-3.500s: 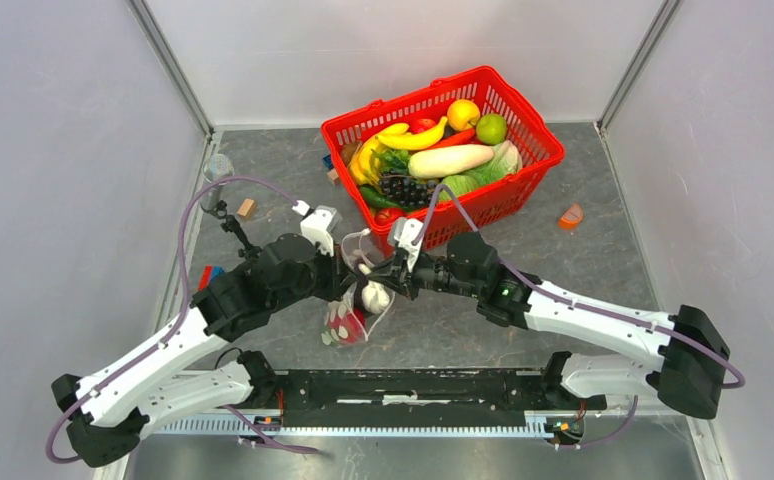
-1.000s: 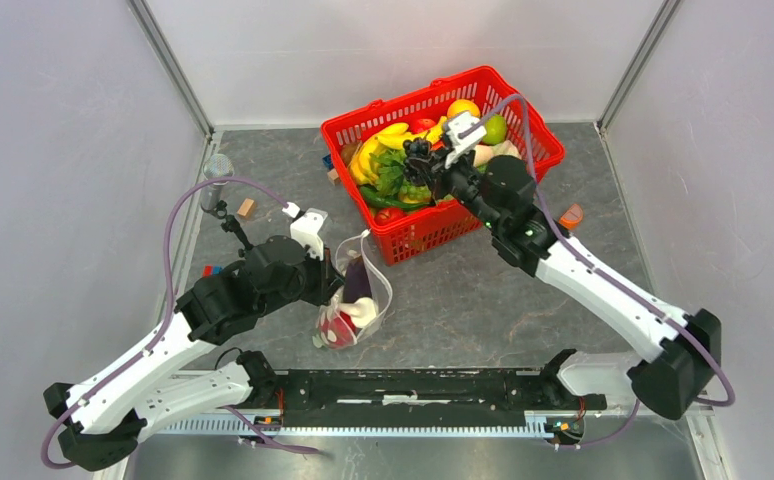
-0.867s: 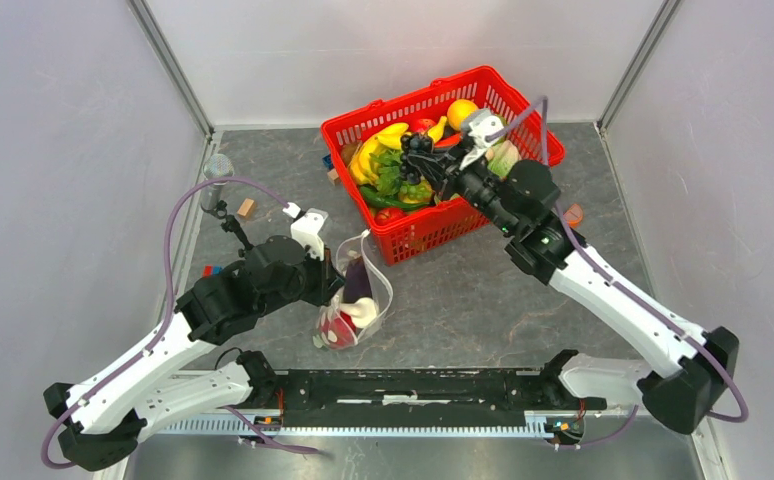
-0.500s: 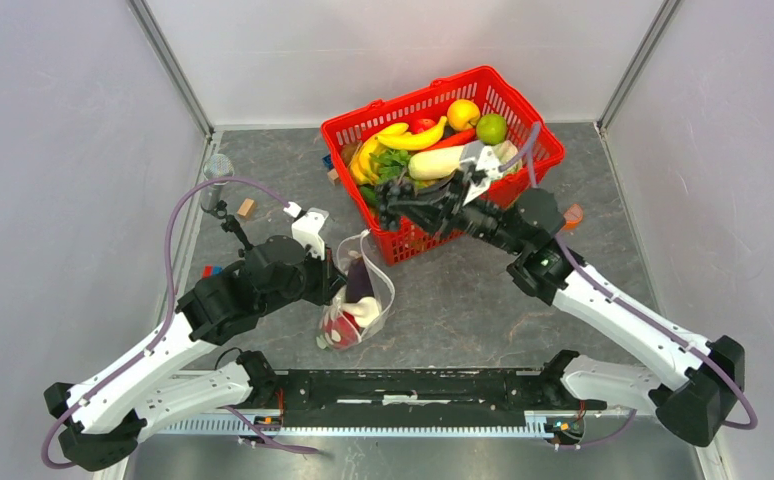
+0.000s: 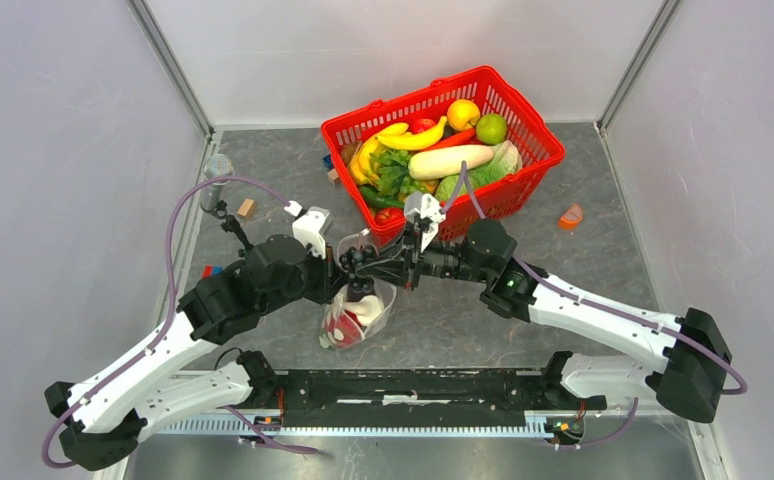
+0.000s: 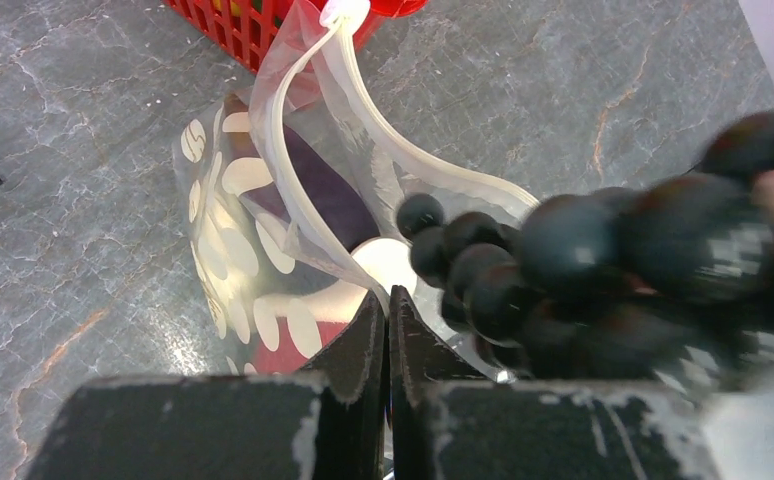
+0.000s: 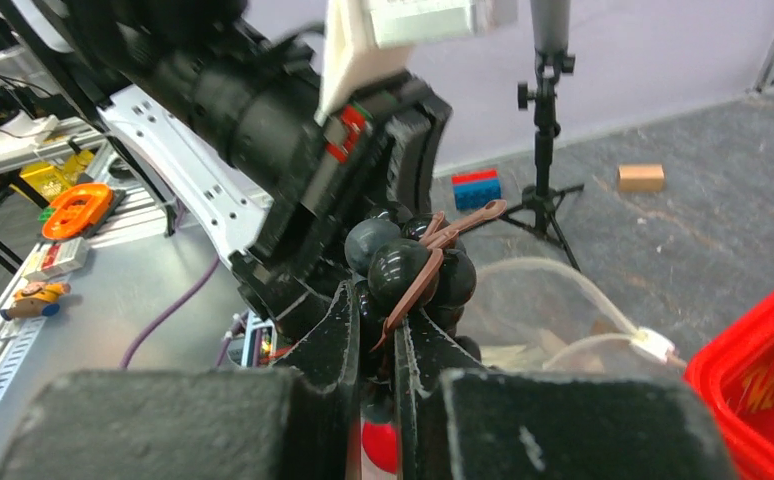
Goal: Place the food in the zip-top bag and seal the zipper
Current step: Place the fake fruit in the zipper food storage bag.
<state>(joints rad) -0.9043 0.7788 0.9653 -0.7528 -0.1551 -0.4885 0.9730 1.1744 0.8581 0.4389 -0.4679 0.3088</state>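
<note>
Right pincer [image 5: 381, 266] extended left, grapes [image 5: 355, 260] above zip-top bag [image 6: 225, 240]

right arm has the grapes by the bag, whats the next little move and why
Probably lower the right gripper slightly so the black grape bunch drops into the zip-top bag, then open the jaws. The bunch hangs right at the bag's open mouth. The left gripper is shut on the bag's rim and holds that mouth open, so a short descent looks enough.

The right end effector [image 5: 381, 266] grips a dark grape bunch [image 5: 355, 260] just above the open zip-top bag [image 5: 351, 320] — the left end effector [image 5: 334, 284] pinches its rim — with the red basket [image 5: 540, 132] behind.
</note>
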